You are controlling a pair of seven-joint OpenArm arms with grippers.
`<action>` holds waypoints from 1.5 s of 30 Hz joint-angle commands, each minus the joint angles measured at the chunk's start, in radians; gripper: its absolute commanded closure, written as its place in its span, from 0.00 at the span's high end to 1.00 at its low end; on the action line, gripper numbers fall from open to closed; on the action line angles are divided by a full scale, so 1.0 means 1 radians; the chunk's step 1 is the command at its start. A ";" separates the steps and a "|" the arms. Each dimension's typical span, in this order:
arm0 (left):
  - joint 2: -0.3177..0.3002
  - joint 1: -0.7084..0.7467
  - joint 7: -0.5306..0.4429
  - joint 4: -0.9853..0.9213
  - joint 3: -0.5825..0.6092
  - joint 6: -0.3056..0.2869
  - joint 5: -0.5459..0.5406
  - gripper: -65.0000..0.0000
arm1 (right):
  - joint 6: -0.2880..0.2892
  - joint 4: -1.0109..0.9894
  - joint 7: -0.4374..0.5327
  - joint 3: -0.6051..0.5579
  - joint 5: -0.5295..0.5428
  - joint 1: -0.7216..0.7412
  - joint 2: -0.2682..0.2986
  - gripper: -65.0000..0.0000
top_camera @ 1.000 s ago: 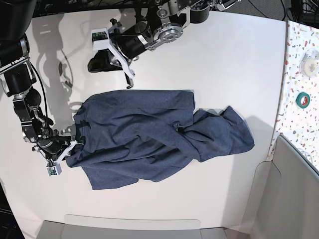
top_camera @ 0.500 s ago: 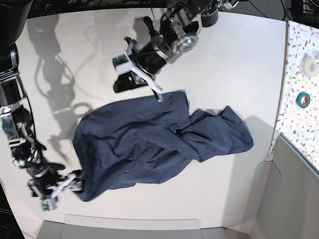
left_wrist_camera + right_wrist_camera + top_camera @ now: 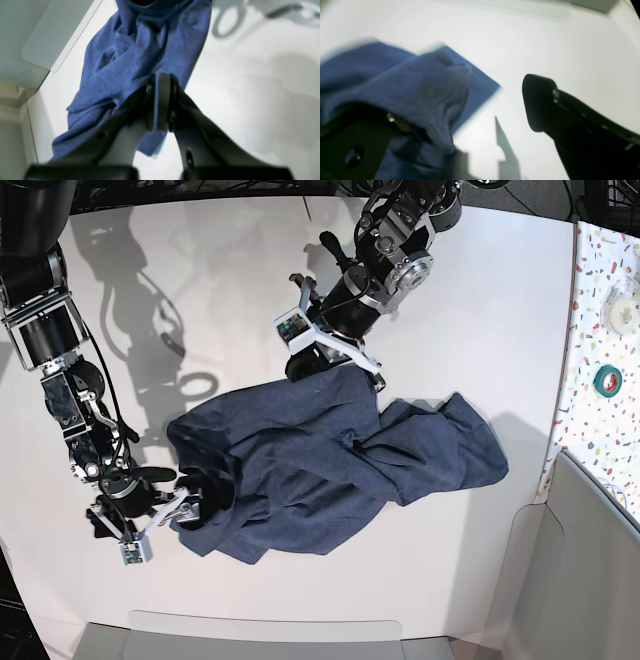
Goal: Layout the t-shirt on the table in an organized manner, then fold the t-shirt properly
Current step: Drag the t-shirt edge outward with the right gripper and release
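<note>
The dark blue t-shirt [image 3: 330, 450] lies crumpled across the middle of the white table [image 3: 480, 310], with no lettering showing. My left gripper [image 3: 375, 377] is at the shirt's far edge, shut and empty above the fabric; in the left wrist view its fingers [image 3: 163, 100] press together above blue cloth and the t-shirt [image 3: 140, 50] stretches away ahead. My right gripper [image 3: 190, 508] sits at the shirt's near left corner with its jaws wide open. In the right wrist view, t-shirt [image 3: 420, 82] fabric drapes over one finger while the other finger [image 3: 540, 100] stands bare over the table.
A speckled surface [image 3: 605, 330] runs along the right side, with a green tape roll [image 3: 607, 380] and a white roll [image 3: 622, 305] on it. A grey panel [image 3: 590, 560] stands at the front right. A pale flat sheet [image 3: 270, 635] lies along the front edge.
My right gripper has opened and let go of the shirt's left edge after swinging toward the front. My left gripper moved right over the far edge, still shut.
</note>
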 commanded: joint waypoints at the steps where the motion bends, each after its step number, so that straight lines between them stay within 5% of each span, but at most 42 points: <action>1: -0.001 0.003 -0.021 0.021 0.003 0.011 -0.004 0.00 | -0.006 -0.025 0.033 0.037 -0.044 0.045 0.010 0.93; 10: -0.001 0.025 -0.018 0.021 -0.002 0.011 -0.006 0.00 | -0.001 -0.100 0.030 0.142 -0.489 0.049 -0.068 0.93; 18: -0.027 0.025 -0.018 0.021 -0.023 0.011 -0.006 0.00 | 0.002 0.309 -0.264 0.345 -0.504 -0.078 -0.073 0.93; 23: -0.030 0.025 -0.018 0.021 -0.023 0.011 -0.006 0.00 | 0.005 0.506 -0.482 0.373 -0.501 -0.113 -0.065 0.93; 25: -0.030 0.025 -0.018 0.019 -0.023 0.011 -0.006 0.00 | 0.068 0.552 -0.579 0.368 -0.500 -0.110 -0.076 0.93; 28: -0.030 0.025 -0.018 0.019 -0.023 0.011 -0.006 0.00 | 0.261 0.595 -0.728 0.373 -0.506 -0.104 -0.133 0.93; 31: -0.030 0.025 -0.018 0.019 -0.022 0.011 -0.006 0.00 | 0.399 0.599 -0.772 0.367 -0.508 -0.109 -0.131 0.93; 33: -0.030 0.025 -0.018 0.019 -0.023 0.011 -0.006 0.00 | 0.439 0.599 -0.774 0.365 -0.509 -0.116 -0.113 0.93; 39: -0.032 0.028 -0.017 0.018 -0.025 0.011 -0.006 0.00 | 0.464 0.599 -0.855 0.320 -0.543 -0.106 -0.014 0.93; 45: -0.032 0.031 -0.017 0.016 -0.019 0.011 -0.006 0.00 | 0.675 0.658 -0.866 0.027 -0.544 -0.050 0.160 0.93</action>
